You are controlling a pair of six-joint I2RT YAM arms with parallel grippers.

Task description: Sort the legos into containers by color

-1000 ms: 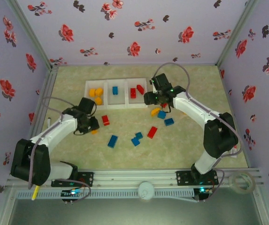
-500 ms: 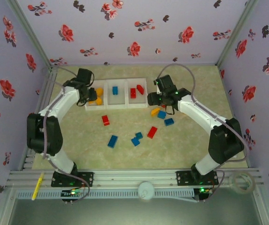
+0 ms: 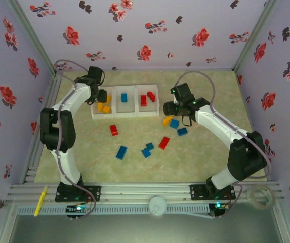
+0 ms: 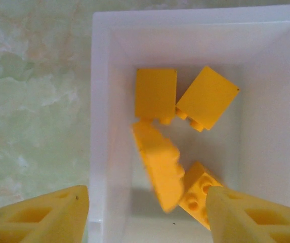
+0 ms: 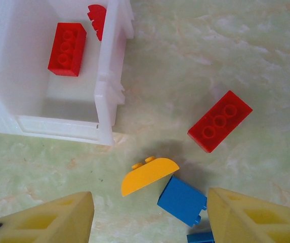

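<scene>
While the left gripper (image 4: 146,210) hung over the tray's left compartment (image 4: 100,101), we noted its jaws standing apart with nothing between them: released, empty. Under it we counted four yellow-orange bricks (image 4: 156,93) in that compartment, one of them blurred in the left wrist view. From above, the tray (image 3: 136,112) sat toward the far side of the table (image 3: 205,157). Its middle compartment (image 3: 128,109) held one blue brick (image 3: 124,97), and its right compartment (image 5: 64,96) held two red pieces (image 5: 67,49). We judged seven pieces sorted, each colour in its own compartment.

Left on the table:
- three loose red bricks (image 3: 114,129), well apart from each other;
- about five loose blue bricks (image 3: 121,152), spread from centre to right;
- one curved yellow-orange piece (image 5: 150,175), touching or nearly touching a blue brick near the tray's right corner.

The right gripper (image 5: 150,202) hovered above that pair, jaws parted and holding nothing. We judged the task roughly half done, with blue the largest share remaining.

Writing: we could read none. There were no brands or labels on tray, bricks or arms, and any stud lettering was too small to tell.
</scene>
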